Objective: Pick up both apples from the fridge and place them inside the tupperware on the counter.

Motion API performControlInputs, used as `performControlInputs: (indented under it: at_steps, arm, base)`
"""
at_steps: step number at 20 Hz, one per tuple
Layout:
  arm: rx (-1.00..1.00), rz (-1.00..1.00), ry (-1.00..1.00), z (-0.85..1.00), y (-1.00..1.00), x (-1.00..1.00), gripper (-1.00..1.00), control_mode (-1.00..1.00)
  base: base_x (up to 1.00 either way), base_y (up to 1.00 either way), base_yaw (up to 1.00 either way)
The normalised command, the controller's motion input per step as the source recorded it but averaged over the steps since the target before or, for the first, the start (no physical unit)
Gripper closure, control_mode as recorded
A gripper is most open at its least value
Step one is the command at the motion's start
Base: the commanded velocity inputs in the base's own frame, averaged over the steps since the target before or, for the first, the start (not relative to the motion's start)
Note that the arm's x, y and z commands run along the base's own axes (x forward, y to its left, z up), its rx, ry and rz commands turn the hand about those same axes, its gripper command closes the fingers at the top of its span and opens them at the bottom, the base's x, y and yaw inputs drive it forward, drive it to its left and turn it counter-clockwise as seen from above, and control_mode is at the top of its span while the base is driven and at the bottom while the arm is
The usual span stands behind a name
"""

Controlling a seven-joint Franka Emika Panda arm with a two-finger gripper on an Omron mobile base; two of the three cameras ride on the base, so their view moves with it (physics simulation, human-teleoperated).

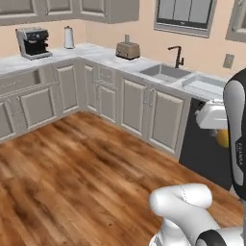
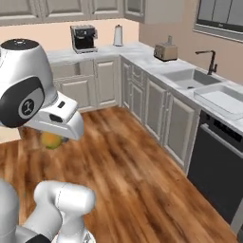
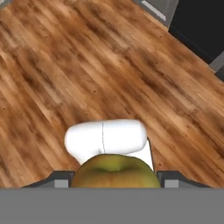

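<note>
A yellow-orange apple [image 3: 114, 171] sits between my gripper's [image 3: 114, 183] two finger tips, held above the wooden floor. From the left base view the apple [image 1: 222, 139] peeks out under the white hand at the right edge. From the right base view the apple [image 2: 51, 140] hangs below the hand on the left. The white tupperware [image 1: 204, 86] lies on the marble counter [image 1: 96, 50] just right of the sink; in the right base view the tupperware [image 2: 222, 100] is at the far right. The fridge is out of view.
A grey sink [image 1: 165, 73] with a dark faucet [image 1: 178, 56] is set in the counter beside the tupperware. A toaster [image 1: 128, 50], a coffee machine [image 1: 33, 42] and a paper roll [image 1: 69, 37] stand further left. A black dishwasher front [image 2: 217, 161] sits below the tupperware.
</note>
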Motion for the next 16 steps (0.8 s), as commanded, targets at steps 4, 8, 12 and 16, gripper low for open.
performControlInputs:
  at_steps: [4, 8, 12, 16]
  arm:
    - [0.00, 0.00, 0.00, 0.00, 0.00, 0.00, 1.00, 1.00]
    - [0.00, 0.00, 0.00, 0.00, 0.00, 0.00, 1.00, 1.00]
    - [0.00, 0.00, 0.00, 0.00, 0.00, 0.00, 1.00, 1.00]
    - [0.00, 0.00, 0.00, 0.00, 0.00, 0.00, 1.00, 1.00]
  base:
    - [1.00, 0.06, -0.57]
    - [1.00, 0.09, -0.64]
    - [1.00, 0.14, -0.64]
    - [1.00, 0.21, -0.61]
